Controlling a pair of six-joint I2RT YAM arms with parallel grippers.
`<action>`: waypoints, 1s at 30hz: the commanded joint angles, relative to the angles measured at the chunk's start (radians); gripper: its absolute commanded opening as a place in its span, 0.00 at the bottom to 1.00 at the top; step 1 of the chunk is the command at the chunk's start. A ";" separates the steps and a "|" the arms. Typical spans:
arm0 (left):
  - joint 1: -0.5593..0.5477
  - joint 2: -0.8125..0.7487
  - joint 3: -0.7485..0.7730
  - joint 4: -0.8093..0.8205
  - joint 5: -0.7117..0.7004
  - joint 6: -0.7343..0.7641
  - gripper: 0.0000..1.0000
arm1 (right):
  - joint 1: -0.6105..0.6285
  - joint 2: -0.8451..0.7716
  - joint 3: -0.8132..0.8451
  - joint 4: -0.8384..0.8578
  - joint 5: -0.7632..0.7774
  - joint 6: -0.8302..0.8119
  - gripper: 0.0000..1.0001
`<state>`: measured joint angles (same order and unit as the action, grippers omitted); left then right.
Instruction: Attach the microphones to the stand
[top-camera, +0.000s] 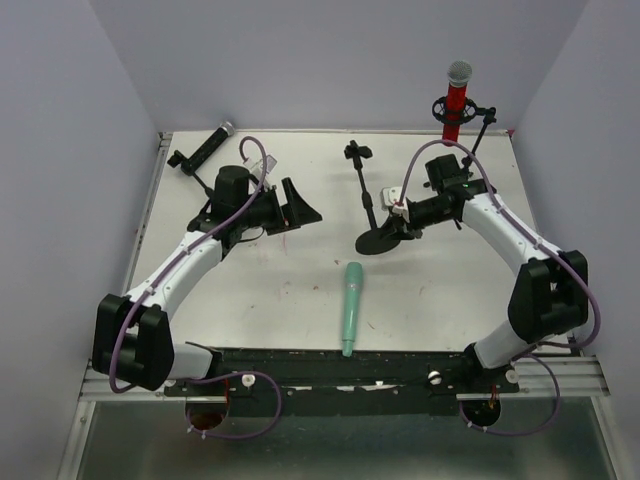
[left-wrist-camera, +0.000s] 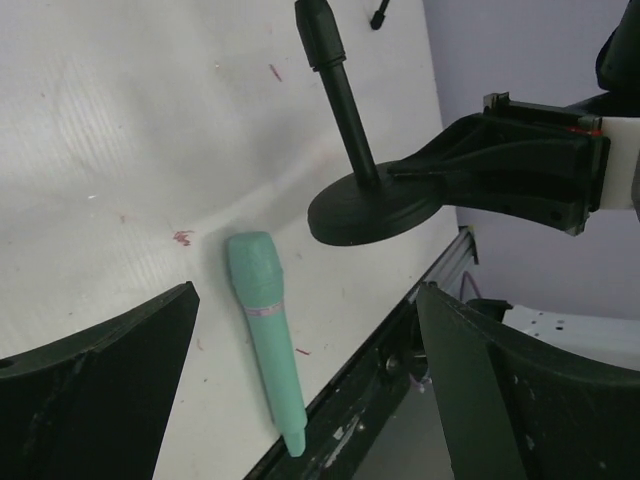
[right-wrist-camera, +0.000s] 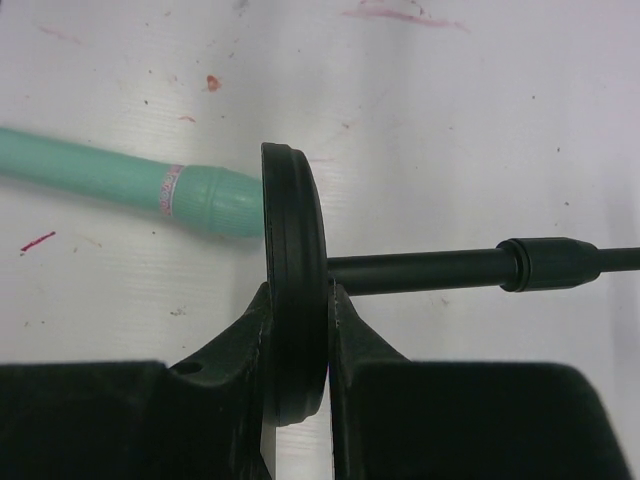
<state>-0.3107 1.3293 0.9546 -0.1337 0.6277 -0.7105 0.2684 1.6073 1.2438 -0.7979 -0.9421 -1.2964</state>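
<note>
A black stand with a round base (top-camera: 378, 242) and a pole with a clip on top is held in the air above mid-table. My right gripper (top-camera: 402, 224) is shut on the rim of that base (right-wrist-camera: 295, 300). The mint-green microphone (top-camera: 351, 307) lies on the table near the front edge; it also shows in the left wrist view (left-wrist-camera: 268, 325) and the right wrist view (right-wrist-camera: 120, 183). My left gripper (top-camera: 303, 207) is open and empty, left of the stand. A red microphone with silver head (top-camera: 456, 98) sits upright in a stand at the back right. A black microphone (top-camera: 207, 146) sits in a stand at the back left.
The table's front edge has a black rail (top-camera: 330, 365). White walls close in the back and sides. A thin black stand arm (top-camera: 486, 118) sticks out beside the red microphone.
</note>
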 joint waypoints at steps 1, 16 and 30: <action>-0.002 -0.028 -0.005 0.167 0.116 -0.148 0.98 | 0.005 -0.104 -0.021 0.005 -0.136 -0.043 0.00; -0.057 -0.076 -0.022 0.246 0.179 -0.265 0.98 | 0.014 -0.225 -0.060 -0.057 -0.250 -0.138 0.00; -0.160 0.113 0.220 -0.021 -0.084 -0.139 0.97 | 0.054 -0.251 -0.067 -0.109 -0.279 -0.224 0.00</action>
<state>-0.4568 1.4006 1.1160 -0.0341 0.7212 -0.9100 0.3111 1.3838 1.1728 -0.9047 -1.1385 -1.4609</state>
